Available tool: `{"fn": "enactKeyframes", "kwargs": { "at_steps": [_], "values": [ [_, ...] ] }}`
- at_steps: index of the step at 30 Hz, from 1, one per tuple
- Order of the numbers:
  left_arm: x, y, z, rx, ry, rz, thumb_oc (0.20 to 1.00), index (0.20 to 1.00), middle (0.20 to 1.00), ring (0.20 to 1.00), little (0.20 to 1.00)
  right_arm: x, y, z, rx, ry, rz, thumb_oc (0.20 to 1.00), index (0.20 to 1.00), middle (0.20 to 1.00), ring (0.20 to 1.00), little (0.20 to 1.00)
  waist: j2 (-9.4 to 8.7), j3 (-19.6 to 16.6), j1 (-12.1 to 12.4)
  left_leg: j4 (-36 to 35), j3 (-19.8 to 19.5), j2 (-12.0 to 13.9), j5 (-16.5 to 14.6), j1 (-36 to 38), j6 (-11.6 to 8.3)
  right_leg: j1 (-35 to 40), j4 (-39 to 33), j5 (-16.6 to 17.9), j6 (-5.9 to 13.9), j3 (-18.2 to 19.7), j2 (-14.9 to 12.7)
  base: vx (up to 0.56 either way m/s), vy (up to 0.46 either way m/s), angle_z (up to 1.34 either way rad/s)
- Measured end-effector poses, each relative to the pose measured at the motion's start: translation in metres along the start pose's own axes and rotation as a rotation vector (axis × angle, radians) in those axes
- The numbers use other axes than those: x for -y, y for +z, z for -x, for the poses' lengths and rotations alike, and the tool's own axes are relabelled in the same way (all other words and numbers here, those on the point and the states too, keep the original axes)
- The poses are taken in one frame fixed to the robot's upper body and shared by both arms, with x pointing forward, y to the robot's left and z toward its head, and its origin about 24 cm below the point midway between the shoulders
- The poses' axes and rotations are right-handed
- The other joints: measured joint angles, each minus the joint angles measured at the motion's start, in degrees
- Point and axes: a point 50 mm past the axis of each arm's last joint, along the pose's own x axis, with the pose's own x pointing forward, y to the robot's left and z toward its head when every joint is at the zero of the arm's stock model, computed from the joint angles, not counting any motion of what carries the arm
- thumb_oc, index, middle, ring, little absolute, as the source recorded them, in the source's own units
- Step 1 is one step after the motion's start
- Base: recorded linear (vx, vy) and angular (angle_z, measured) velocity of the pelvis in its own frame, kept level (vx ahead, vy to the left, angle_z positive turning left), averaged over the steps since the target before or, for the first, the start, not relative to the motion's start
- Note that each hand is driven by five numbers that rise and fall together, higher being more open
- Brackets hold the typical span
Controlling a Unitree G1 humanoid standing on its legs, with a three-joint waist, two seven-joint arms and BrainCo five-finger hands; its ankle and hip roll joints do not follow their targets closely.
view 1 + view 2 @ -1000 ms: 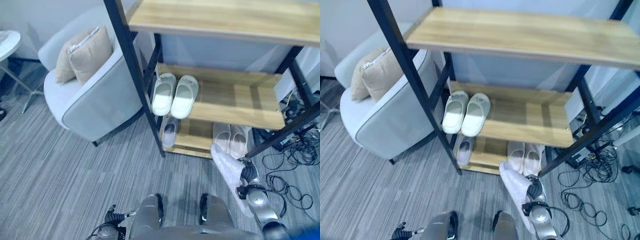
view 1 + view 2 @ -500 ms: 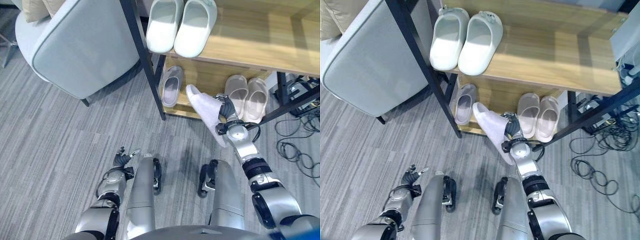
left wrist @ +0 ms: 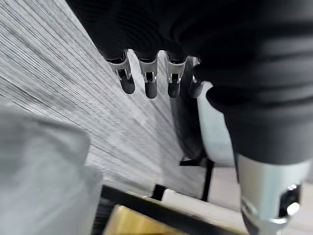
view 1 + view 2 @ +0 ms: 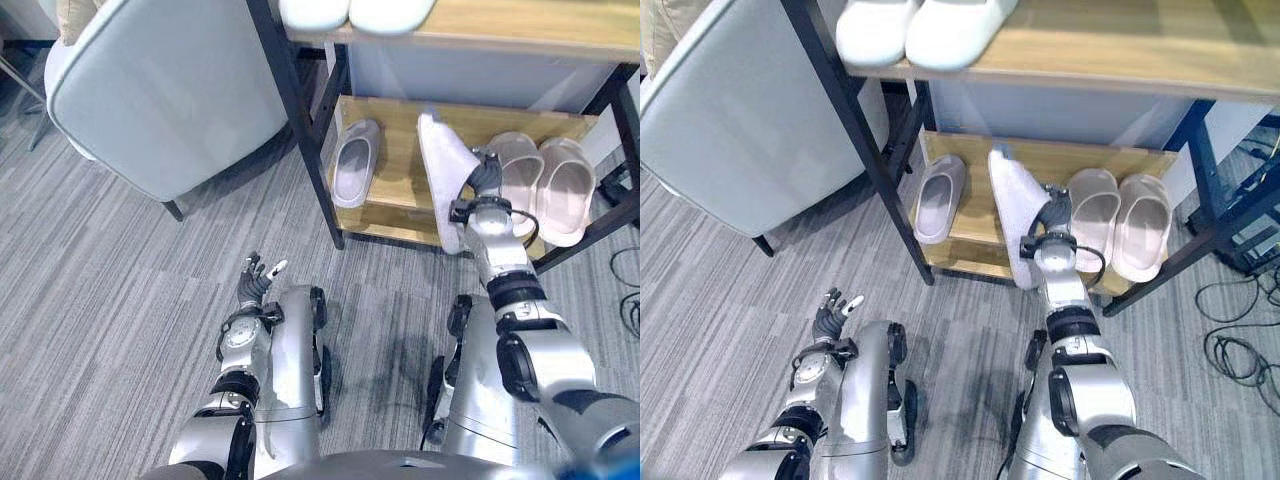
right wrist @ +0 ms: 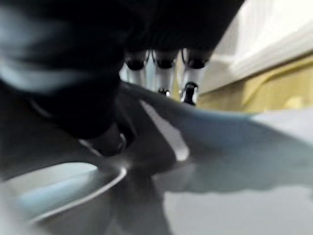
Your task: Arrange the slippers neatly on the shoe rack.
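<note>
Most of the job looked done: on the rack (image 4: 300,130) a beige pair (image 4: 545,185) and one grey slipper (image 4: 355,175) sat on the bottom shelf. The last slipper (image 4: 440,175) stood on edge between them, gripped by the right hand (image 4: 483,180). The left hand (image 4: 255,280) hung relaxed, holding nothing.
</note>
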Motion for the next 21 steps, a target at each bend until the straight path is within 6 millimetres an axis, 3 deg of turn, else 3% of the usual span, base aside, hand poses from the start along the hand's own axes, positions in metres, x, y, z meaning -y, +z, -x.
{"fn": "enactKeyframes", "kwargs": {
  "at_steps": [2, 3, 5, 6, 8, 12, 15, 21],
  "values": [
    [0.001, 0.004, -0.002, 0.013, 0.003, 0.008, 1.000, 1.000, 1.000, 1.000, 1.000, -0.013, 0.015, -0.006, 0.012, 0.015, -0.013, 0.200, 0.200, 0.200, 0.200, 0.200, 0.60, 2.73, -0.12, 2.34, -0.28, 0.15, -0.81, 1.32, -0.69, 1.44, 1.92, -0.57, 0.26, 0.35, 0.08, 0.08, -0.009, -0.06],
    [0.001, 0.012, -0.007, 0.038, 0.006, 0.013, 1.000, 1.000, 1.000, 1.000, 1.000, -0.019, 0.034, -0.013, 0.034, 0.015, -0.021, 0.200, 0.200, 0.200, 0.200, 0.200, 0.79, 4.81, -0.38, 5.43, -0.34, 0.20, -2.63, 1.73, 0.11, 1.52, 5.04, -1.91, 0.83, 1.79, 0.45, 0.05, -0.008, 0.02],
    [-0.010, 0.018, -0.009, 0.063, 0.035, -0.004, 1.000, 1.000, 1.000, 1.000, 1.000, -0.026, 0.055, -0.020, 0.048, 0.012, -0.025, 0.200, 0.200, 0.200, 0.200, 0.200, 0.27, 7.34, -0.56, 7.77, -0.33, -0.05, -3.32, 1.54, -0.27, 1.19, 7.63, -2.78, 1.53, 3.05, 0.67, 0.01, 0.000, 0.07],
    [-0.026, -0.004, -0.002, -0.046, 0.075, -0.049, 1.000, 1.000, 1.000, 1.000, 1.000, -0.034, 0.074, -0.026, 0.050, 0.017, -0.019, 0.200, 0.200, 0.200, 0.200, 0.200, -0.69, 10.02, -1.53, 9.10, -0.27, -0.17, -3.53, 1.55, -0.21, 0.98, 9.10, -3.10, 1.60, 3.71, 0.67, -0.01, 0.009, 0.04],
    [-0.046, -0.029, 0.013, -0.156, 0.114, -0.091, 1.000, 1.000, 1.000, 1.000, 1.000, -0.037, 0.094, -0.031, 0.043, -0.001, 0.007, 0.200, 0.200, 0.200, 0.200, 0.200, -1.57, 12.92, -1.87, 9.32, -0.11, -0.17, -3.50, 2.18, -0.40, 1.66, 9.28, -3.14, 1.58, 3.78, 0.62, -0.02, 0.025, 0.03],
    [-0.050, -0.036, 0.019, -0.183, 0.112, -0.113, 1.000, 1.000, 1.000, 1.000, 1.000, -0.043, 0.119, -0.035, -0.006, -0.045, 0.047, 0.200, 0.200, 0.200, 0.200, 0.200, -2.08, 14.30, -1.63, 7.78, 0.33, -0.16, -3.67, 4.64, -0.02, 3.98, 7.83, -3.23, 1.51, 3.65, 0.34, -0.01, 0.017, 0.01],
    [-0.055, -0.042, 0.024, -0.202, 0.116, -0.129, 1.000, 1.000, 1.000, 1.000, 1.000, -0.025, 0.124, -0.040, -0.025, -0.137, 0.055, 0.200, 0.200, 0.200, 0.200, 0.200, -2.08, 14.31, -1.53, 6.34, 0.53, -0.15, -3.67, 6.10, -0.02, 5.48, 6.36, -3.23, 1.49, 3.20, 0.18, -0.02, 0.042, -0.01],
    [-0.064, -0.053, 0.035, -0.239, 0.138, -0.137, 1.000, 1.000, 1.000, 1.000, 1.000, 0.017, 0.099, -0.044, -0.180, -0.298, 0.120, 0.200, 0.200, 0.200, 0.200, 0.200, -2.10, 14.60, -1.58, 6.44, 0.59, -0.46, -3.66, 6.90, -0.01, 6.41, 6.42, -3.25, 1.44, 3.35, 0.04, -0.03, 0.063, 0.01]
  ]
}}
